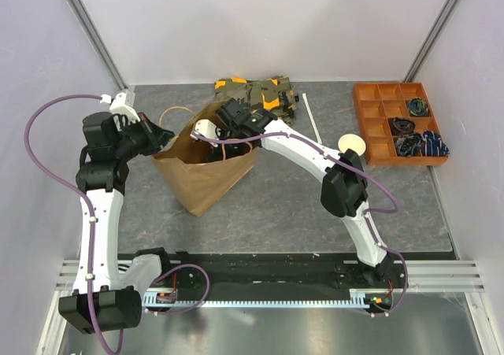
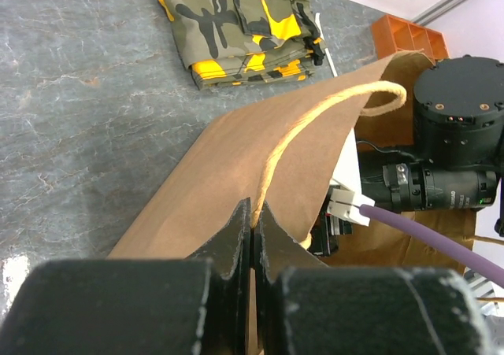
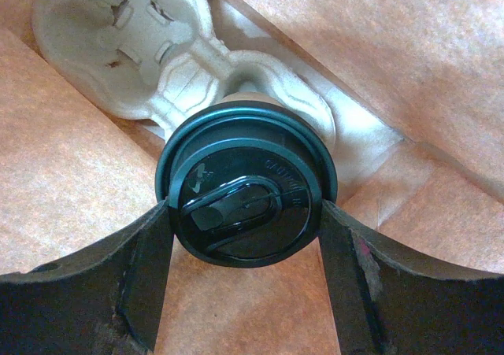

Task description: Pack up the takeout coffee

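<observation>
- Coffee [image 3: 244, 186], clamped between right gripper [image 3: 244, 213] jaws over tray [image 3: 118, 24], could have tipped if released off-centre.
- Left gripper [image 2: 253, 223], jaws together on bag [image 2: 228, 158] rim, might have slipped.

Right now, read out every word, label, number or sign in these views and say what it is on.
"CAUTI…", raised on the black lid of the takeout coffee, right wrist view; the rest fades out.
Pale marks on the motor body, left wrist view: too blurred to read.
No text visible on the paper bag, camouflage cloth or orange tray.
</observation>
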